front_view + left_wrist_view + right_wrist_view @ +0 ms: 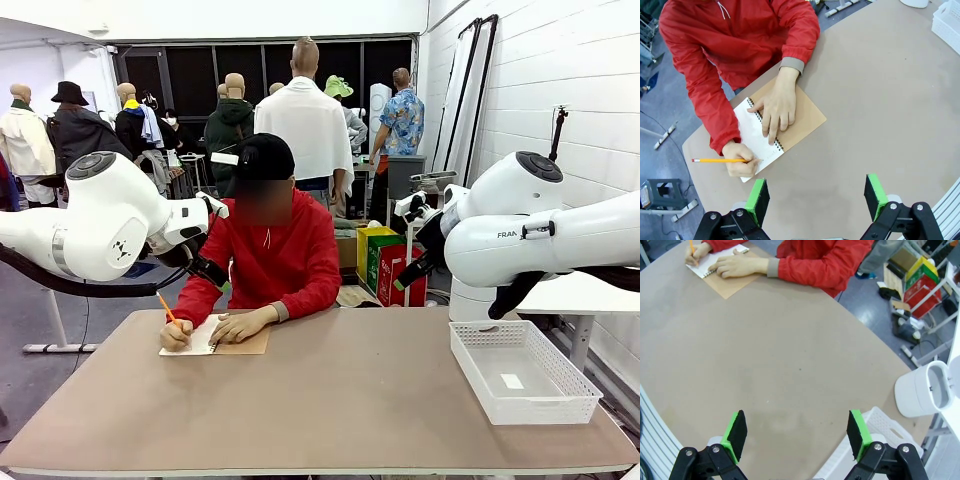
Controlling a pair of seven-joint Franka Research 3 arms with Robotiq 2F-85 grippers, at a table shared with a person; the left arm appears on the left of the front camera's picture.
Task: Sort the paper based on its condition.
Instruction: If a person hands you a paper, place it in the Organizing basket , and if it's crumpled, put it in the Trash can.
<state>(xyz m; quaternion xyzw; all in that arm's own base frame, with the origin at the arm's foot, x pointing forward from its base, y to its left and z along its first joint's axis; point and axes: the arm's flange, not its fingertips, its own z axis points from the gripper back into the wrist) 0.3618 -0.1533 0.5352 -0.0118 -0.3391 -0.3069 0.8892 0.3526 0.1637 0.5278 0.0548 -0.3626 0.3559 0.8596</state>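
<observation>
Left wrist view: left gripper (815, 197) is seen released, empty; the writing hand (742, 160) could be struck if approached now.

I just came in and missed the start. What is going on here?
A person in a red jacket sits at the far side and writes with a pencil on a white page of a spiral notebook. The left robot hand and the right robot hand hang open above the table, holding nothing. A white basket stands at the robot's right.
</observation>
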